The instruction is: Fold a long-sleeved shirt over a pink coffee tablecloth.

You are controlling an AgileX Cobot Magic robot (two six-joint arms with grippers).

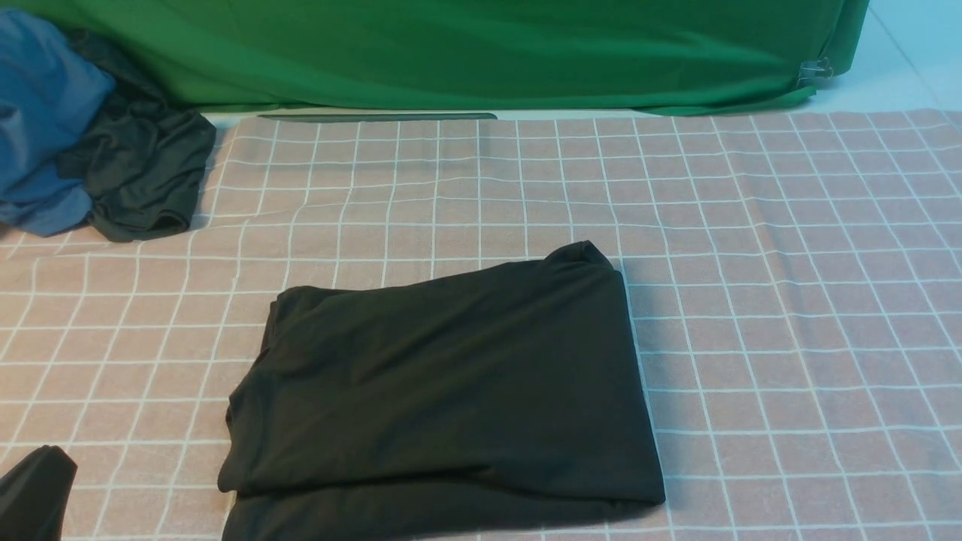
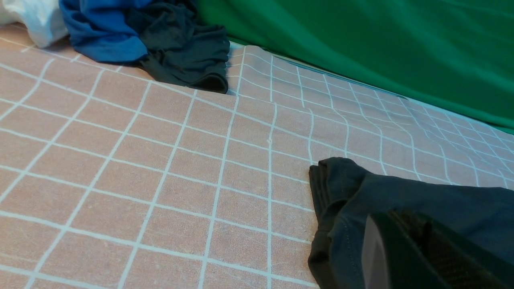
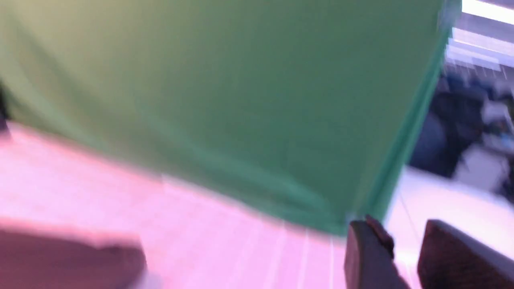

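Keeping the left end effector (image 1: 34, 492) pressed together and the right end effector (image 3: 405, 257) parted, empty, both clear of the long-sleeved shirt (image 1: 443, 391), avoiding snagging its folded stack on the pink coffee tablecloth (image 1: 789, 300).

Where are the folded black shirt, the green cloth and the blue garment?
black shirt (image 1: 443, 383), front view, middle of folded top panel.
green cloth (image 1: 481, 52), front view, central drape.
blue garment (image 1: 37, 128), front view, bunched middle.
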